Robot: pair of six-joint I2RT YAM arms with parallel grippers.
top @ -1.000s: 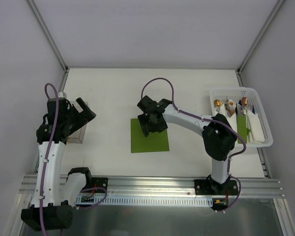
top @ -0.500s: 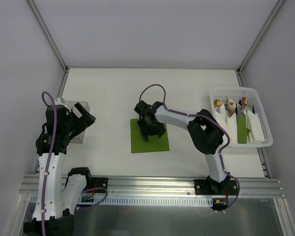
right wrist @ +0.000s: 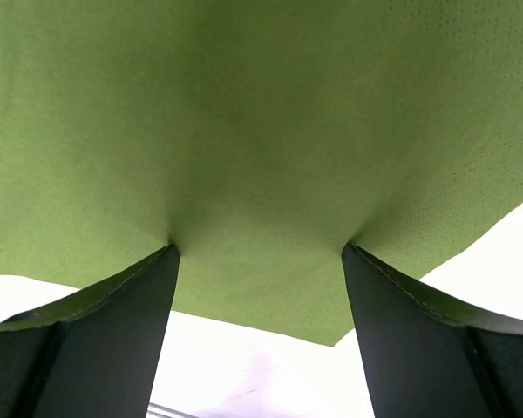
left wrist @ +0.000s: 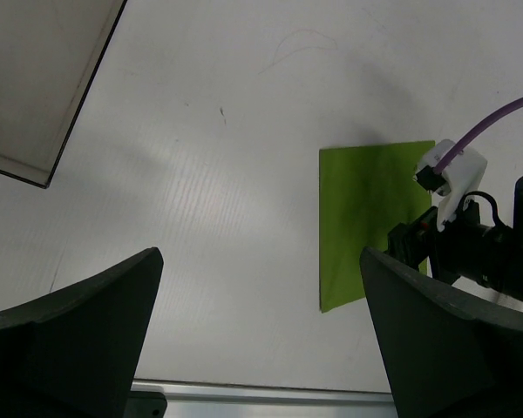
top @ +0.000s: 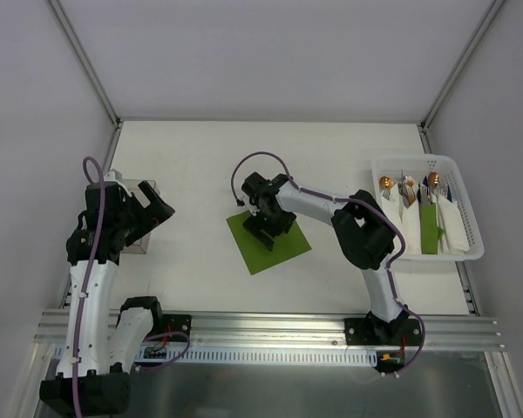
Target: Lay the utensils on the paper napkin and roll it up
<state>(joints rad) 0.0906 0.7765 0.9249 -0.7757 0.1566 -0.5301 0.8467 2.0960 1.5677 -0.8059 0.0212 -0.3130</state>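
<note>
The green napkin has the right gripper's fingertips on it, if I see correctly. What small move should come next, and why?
Probably lift the right gripper straight up off the paper napkin. Its open fingertips press on the sheet, which lies flat and bare, while the utensils lie in the white basket at the right. A vertical lift should not drag the sheet.

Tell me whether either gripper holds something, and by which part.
Nothing is gripped. The right gripper, open, presses down on the napkin near its middle; the left gripper is open and empty.
</note>
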